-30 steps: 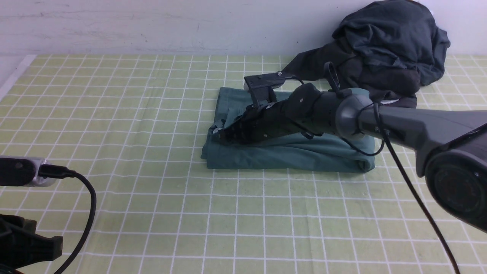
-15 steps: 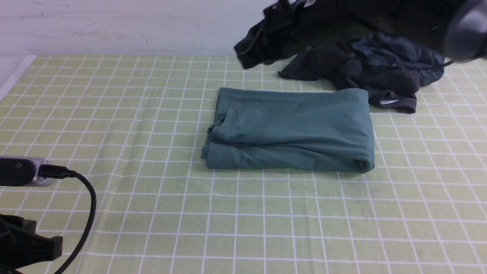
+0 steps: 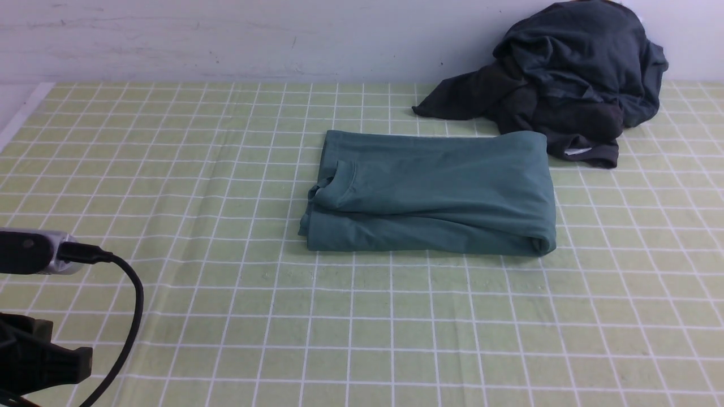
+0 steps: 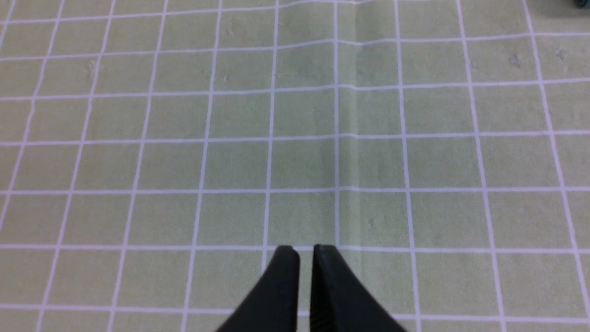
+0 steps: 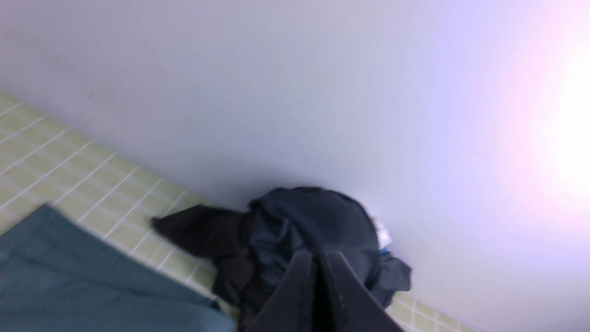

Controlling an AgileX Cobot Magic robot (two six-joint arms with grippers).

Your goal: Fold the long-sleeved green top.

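Note:
The green long-sleeved top (image 3: 430,192) lies folded into a neat rectangle in the middle of the table, its crew neck at the left end. It also shows in the right wrist view (image 5: 83,276). My right gripper (image 5: 318,258) is shut and empty, raised well above the table and out of the front view. My left gripper (image 4: 303,251) is shut and empty, hovering over bare checked cloth; only its wrist (image 3: 34,254) shows at the front view's near left.
A heap of dark charcoal-grey garments (image 3: 565,85) lies at the far right against the white wall, also in the right wrist view (image 5: 295,230). A light-green checked tablecloth (image 3: 396,328) covers the table.
My right arm lay across the green top, then lifted away up and to the right, out of the front view. The left arm has barely moved.

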